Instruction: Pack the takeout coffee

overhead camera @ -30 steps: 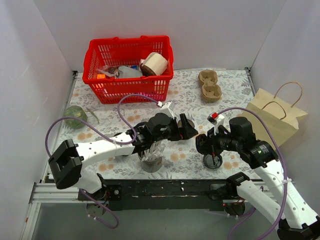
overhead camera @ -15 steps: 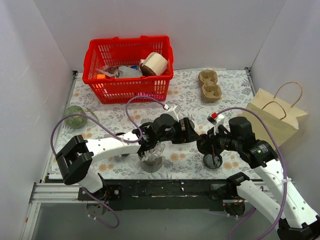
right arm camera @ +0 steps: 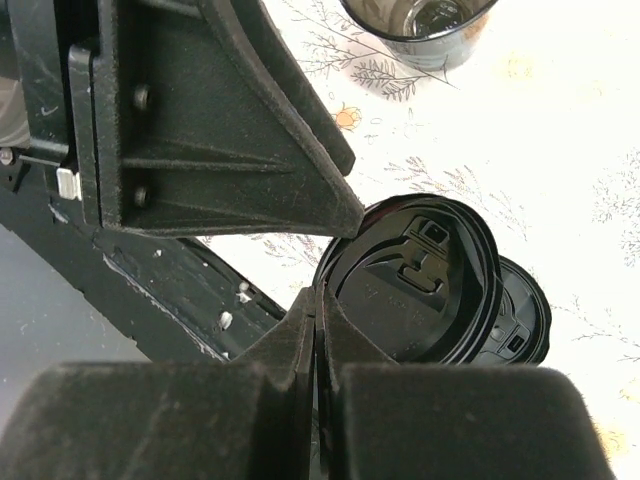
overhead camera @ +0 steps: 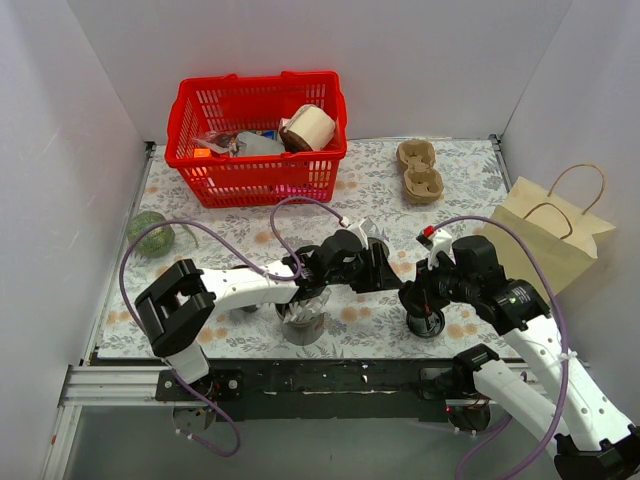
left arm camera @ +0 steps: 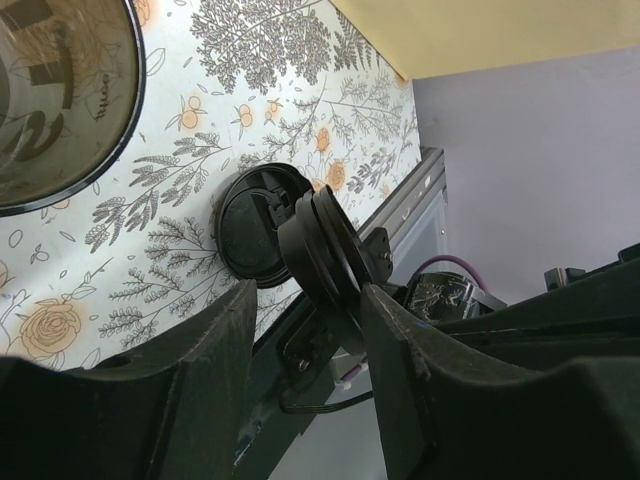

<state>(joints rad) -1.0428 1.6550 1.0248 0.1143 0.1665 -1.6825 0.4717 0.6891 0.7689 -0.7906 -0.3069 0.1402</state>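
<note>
Starting from the top view: where is the takeout coffee (overhead camera: 427, 324) placed? (A)

It is logged on the desk (overhead camera: 360, 200), open, behind the left end effector. Only a loose black lid is seen under the right end effector. The left end effector (overhead camera: 388, 274) is reached in just beside it. A paper bag is noted at the right side. (B)

What is recorded in the left wrist view? (A)

The left end effector (left arm camera: 307, 290) is seen part open, with nothing clamped. A loose lid (left arm camera: 320, 250) is framed on edge between its fingers; contact cannot be told. Another loose lid (left arm camera: 245, 235) is seen just behind that lid, and the open takeout cup (left arm camera: 60, 90) at upper left. (B)

And in the right wrist view? (A)

The right end effector (right arm camera: 318, 295) is fully closed, its tips pinched on the rim of the loose lid (right arm camera: 420, 280), which is held upright. Another loose lid (right arm camera: 522, 325) is partly hidden behind it and is not touched. (B)

How is the handling judged? (A)

The cup is judged light, thin-walled and easily crushed or tipped. A spill is to be expected if it is filled. The plastic lid is expected to be slick. A gentle hold across the cup wall below the rim is advised, with the cup kept upright. (B)
</note>
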